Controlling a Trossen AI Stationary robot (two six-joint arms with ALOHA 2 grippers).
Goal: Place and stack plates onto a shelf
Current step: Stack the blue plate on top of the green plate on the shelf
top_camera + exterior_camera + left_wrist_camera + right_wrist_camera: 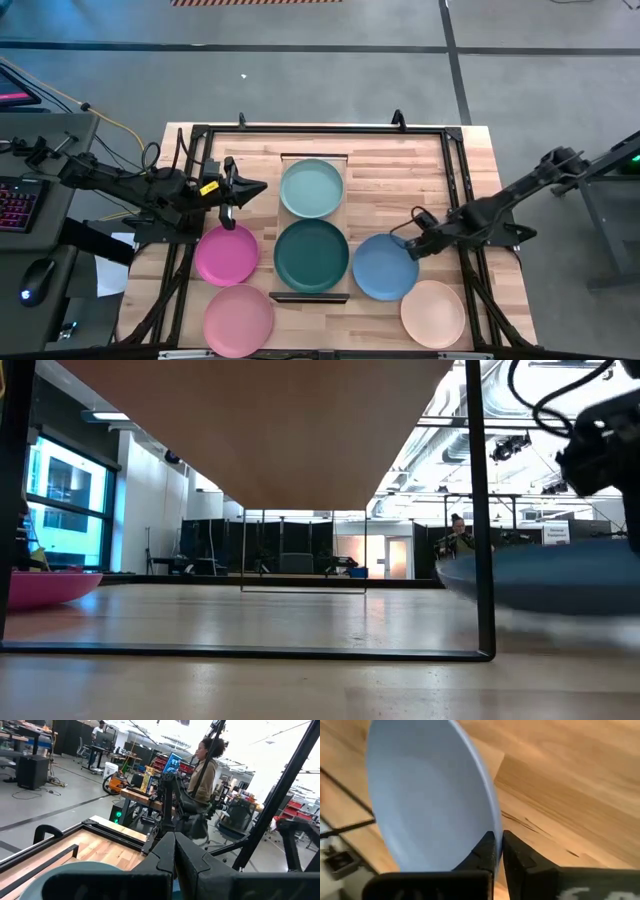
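Observation:
The shelf (345, 215) holds a mint plate (311, 187) at its far end and a dark teal plate (311, 255) at its near end. On the table to its left lie a magenta plate (227, 254) and a pink plate (239, 318). To its right are a blue plate (380, 270) and a peach plate (433, 313). No black or white plate shows. My right gripper (408, 243) is shut on the blue plate. My left gripper (262, 187) hovers shut just left of the mint plate (75, 875). My right gripper pinches the blue plate's rim (492, 827) on its far right side. One finger (485, 851) lies on the inner face and the other finger (520, 857) on the outside. It comes in slanting down from the table's right. The plate is tilted in the hold.
A dark metal frame (455, 160) rims the table, and the shelf's wire legs stand in the low view. Bare wood lies on the far right of the table (410, 175). A person (205, 765) stands in the room beyond the table.

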